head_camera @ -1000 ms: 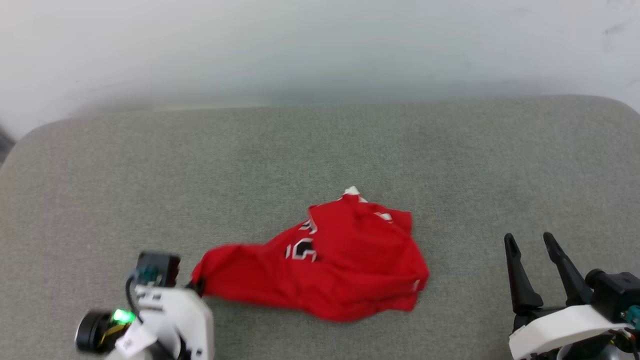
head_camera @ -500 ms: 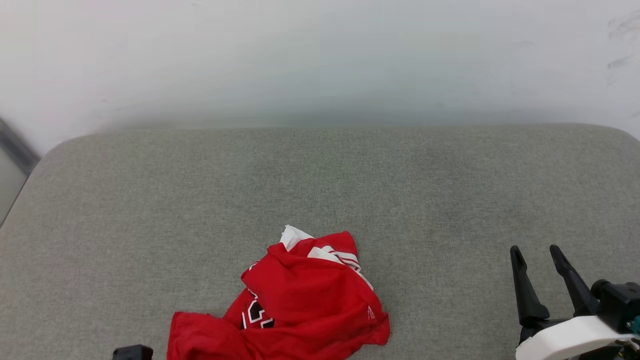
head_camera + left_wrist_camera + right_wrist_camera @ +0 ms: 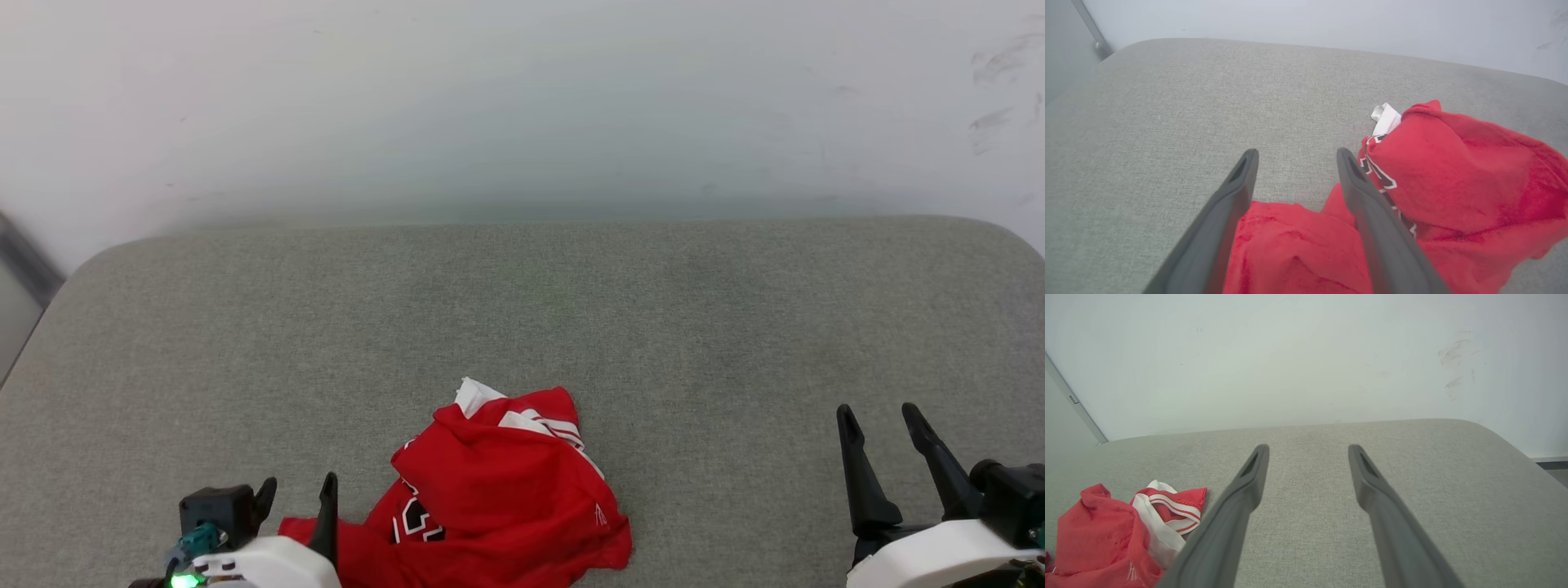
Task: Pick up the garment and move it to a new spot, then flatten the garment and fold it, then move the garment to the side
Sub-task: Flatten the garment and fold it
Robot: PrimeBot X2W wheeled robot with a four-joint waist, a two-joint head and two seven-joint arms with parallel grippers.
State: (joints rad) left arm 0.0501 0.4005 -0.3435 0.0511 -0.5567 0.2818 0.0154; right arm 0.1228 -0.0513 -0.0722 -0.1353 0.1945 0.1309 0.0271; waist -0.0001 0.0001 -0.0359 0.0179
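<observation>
Gripped a second ago by the left end effector (image 3: pixel 300 482), now spread wide, the garment (image 3: pixel 506 498) is left crumpled at the near edge of the surface (image 3: pixel 653 327), the right end effector (image 3: pixel 878 412) likewise wide; flattening is judged next.

Lettering on the garment (image 3: pixel 522 498). We could read no whole word or number. Black, white-outlined characters (image 3: pixel 1381 174) showed only in part between folds, just beside the left gripper (image 3: pixel 299 488) on its inner side; we could not tell which they were. A small white mark (image 3: pixel 600 513) on the red cloth, on the side toward the right gripper (image 3: pixel 878 415), was too small to read.
</observation>
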